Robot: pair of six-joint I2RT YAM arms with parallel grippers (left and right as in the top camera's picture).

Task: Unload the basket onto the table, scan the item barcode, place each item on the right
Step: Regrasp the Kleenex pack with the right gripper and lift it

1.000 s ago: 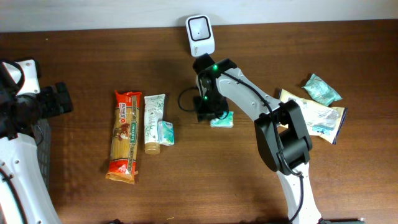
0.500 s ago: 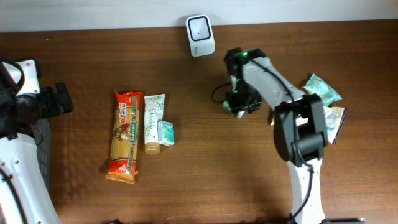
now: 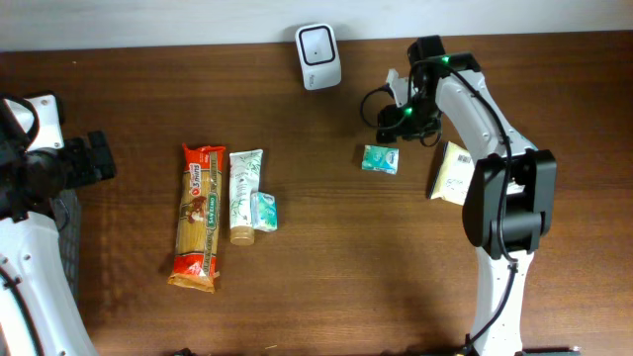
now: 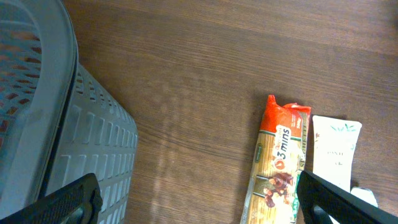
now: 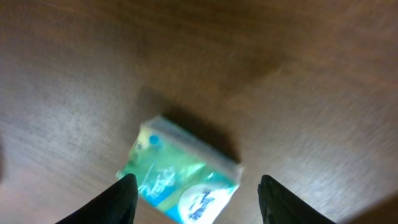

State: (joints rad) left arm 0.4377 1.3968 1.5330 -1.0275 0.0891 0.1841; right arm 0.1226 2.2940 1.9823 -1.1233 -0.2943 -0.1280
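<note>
A small green tissue packet (image 3: 380,159) lies flat on the wooden table, right of centre. My right gripper (image 3: 406,114) hovers just behind it and is open, holding nothing. In the blurred right wrist view the packet (image 5: 180,180) lies on the wood below my spread right gripper (image 5: 196,196), touching neither finger. The white barcode scanner (image 3: 318,43) stands at the table's back edge, left of the right gripper. My left gripper (image 3: 99,158) waits at the far left, wide open and empty; in its own view wood shows between a grey basket and a red pasta pack.
A red pasta pack (image 3: 200,216) (image 4: 280,168), a white tube (image 3: 242,195) (image 4: 334,152) and another green packet (image 3: 263,212) lie left of centre. A grey basket (image 4: 37,124) stands at the left edge. A yellow-white pack (image 3: 453,173) lies beside the right arm.
The right arm swung from the table's centre to the back right with the green packet. Its jaws widened, and the packet now lies on the table apart from them. The left arm stayed still.
</note>
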